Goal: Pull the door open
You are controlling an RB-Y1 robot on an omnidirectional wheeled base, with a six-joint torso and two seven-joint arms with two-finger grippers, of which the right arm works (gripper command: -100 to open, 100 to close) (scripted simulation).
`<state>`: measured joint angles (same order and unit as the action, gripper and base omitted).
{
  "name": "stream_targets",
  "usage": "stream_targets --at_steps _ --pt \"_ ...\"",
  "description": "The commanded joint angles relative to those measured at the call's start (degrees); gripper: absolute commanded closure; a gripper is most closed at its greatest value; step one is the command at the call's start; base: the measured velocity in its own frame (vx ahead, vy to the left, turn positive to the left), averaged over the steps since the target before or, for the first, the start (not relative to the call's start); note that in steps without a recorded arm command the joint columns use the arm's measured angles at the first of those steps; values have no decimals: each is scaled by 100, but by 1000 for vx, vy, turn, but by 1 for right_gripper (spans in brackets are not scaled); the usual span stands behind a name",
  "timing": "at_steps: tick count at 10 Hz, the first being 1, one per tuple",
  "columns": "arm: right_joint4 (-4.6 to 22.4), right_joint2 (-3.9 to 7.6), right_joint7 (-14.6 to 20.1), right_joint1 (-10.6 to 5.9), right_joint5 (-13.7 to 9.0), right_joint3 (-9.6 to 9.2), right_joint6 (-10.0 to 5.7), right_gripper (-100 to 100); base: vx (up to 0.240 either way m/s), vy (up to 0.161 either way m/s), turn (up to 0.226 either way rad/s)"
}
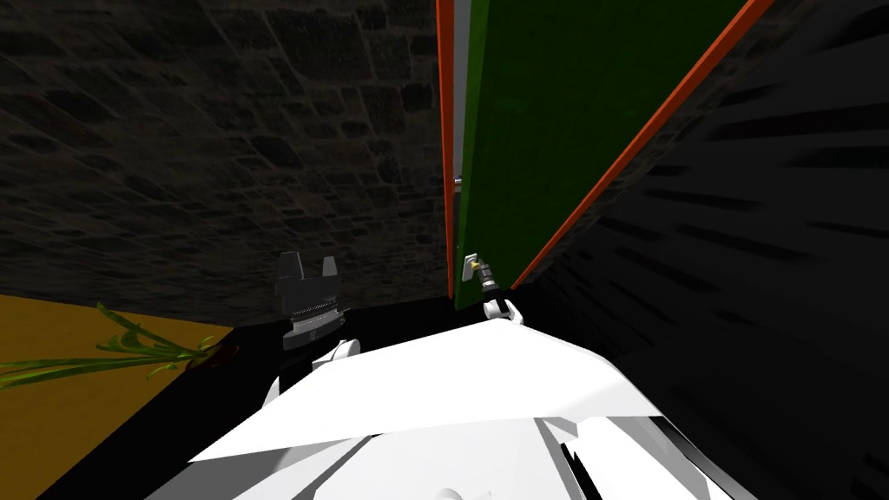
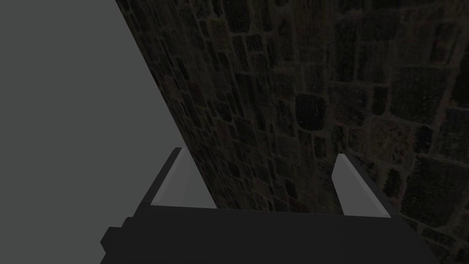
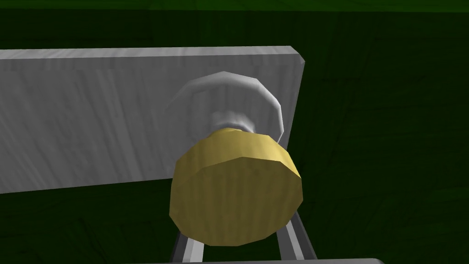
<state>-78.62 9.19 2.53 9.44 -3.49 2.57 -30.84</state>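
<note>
A green door (image 1: 564, 130) in an orange frame (image 1: 445, 148) stands straight ahead, with a thin grey strip showing along its left edge. Its yellow knob (image 3: 236, 192) sits on a grey plate (image 3: 114, 119). My right gripper (image 1: 479, 276) reaches up to the door and is shut on the knob, its fingers (image 3: 293, 236) reaching behind it; their tips are hidden. My left gripper (image 1: 306, 269) hangs apart to the left, facing a dark stone wall (image 2: 320, 91). Its fingers (image 2: 359, 185) stand wide open with nothing between them.
The dark stone wall (image 1: 217, 156) runs along the left of the door, and a dark wall (image 1: 764, 260) closes in on the right. A green plant (image 1: 113, 351) stands by the ochre wall (image 1: 52, 408) at the left.
</note>
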Motion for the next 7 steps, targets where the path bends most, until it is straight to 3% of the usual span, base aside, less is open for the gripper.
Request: stream_targets --at_steps 1,2,7 --pt "-54 -41 45 -62 22 -169 -82 100 2 -9 12" --pt "-73 -61 205 -63 -211 -241 -54 100 -44 -38 123" --pt "-73 -61 205 -63 -211 -241 -54 100 -10 -6 1"
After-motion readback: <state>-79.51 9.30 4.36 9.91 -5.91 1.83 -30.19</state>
